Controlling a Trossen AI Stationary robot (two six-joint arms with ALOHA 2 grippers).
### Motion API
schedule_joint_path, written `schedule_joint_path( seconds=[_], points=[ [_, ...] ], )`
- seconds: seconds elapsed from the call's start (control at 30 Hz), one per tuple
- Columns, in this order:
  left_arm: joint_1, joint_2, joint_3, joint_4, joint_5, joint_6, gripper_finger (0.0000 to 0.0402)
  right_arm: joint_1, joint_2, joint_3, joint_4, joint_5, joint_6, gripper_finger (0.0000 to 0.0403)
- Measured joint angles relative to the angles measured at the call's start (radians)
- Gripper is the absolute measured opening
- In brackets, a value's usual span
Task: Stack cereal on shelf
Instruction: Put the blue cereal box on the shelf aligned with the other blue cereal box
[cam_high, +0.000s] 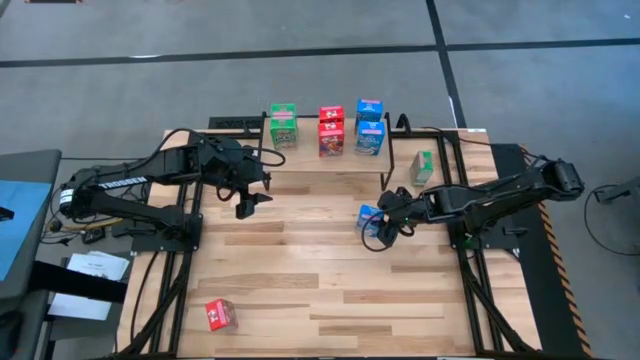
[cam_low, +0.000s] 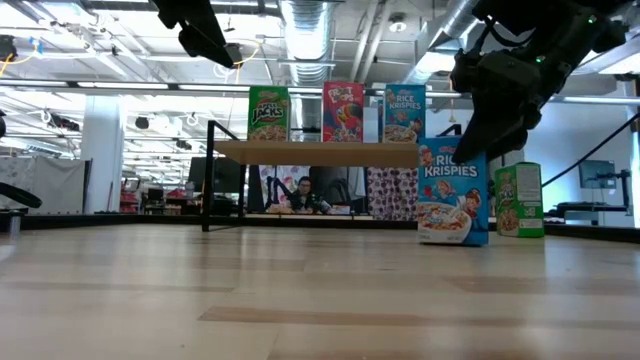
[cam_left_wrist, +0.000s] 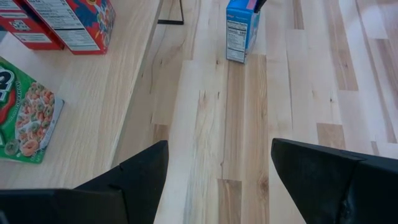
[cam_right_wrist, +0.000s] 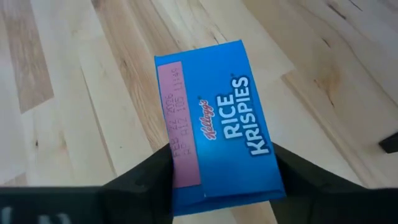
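high: straight down over shelf (cam_high: 325, 160) | low: you look level toward it | wrists: close; both show blue box (cam_right_wrist: 217, 124)

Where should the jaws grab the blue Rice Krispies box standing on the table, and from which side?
From above, across its narrow top. The blue box stands upright with its top free, and the right gripper already straddles it, jaws on the two broad faces.

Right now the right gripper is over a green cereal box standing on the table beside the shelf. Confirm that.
Not quite: the box under the right gripper is blue, a Rice Krispies box, as the right wrist view shows. It does stand on the table beside the shelf.
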Motion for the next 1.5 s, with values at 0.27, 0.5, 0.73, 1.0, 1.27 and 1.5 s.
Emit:
schedule_joint_path(
  seconds=[0.27, 0.5, 0.73, 1.0, 1.27, 1.5],
  points=[
    [0.000, 0.000, 0.000, 0.000, 0.000, 0.000, 0.0275, 0.001, 0.000, 0.029, -0.020, -0.008, -0.001, 0.0205],
    [0.000, 0.000, 0.000, 0.000, 0.000, 0.000, 0.0275, -0.015, -0.001, 0.189, -0.229, -0.016, -0.082, 0.0207],
    [0.000, 0.000, 0.000, 0.000, 0.000, 0.000, 0.0275, -0.081, -0.002, 0.377, -0.413, -0.038, -0.290, 0.0207],
    [0.000, 0.000, 0.000, 0.000, 0.000, 0.000, 0.0275, -0.215, -0.002, 0.514, -0.452, -0.060, -0.587, 0.0208],
    [0.000, 0.000, 0.000, 0.033, -0.115, -0.059, 0.0275, -0.389, -0.002, 0.569, -0.450, -0.139, -0.734, 0.0208],
    [0.000, 0.000, 0.000, 0.024, -0.207, -0.068, 0.0275, -0.475, -0.002, 0.572, -0.441, -0.194, -0.786, 0.0208]
  ],
)
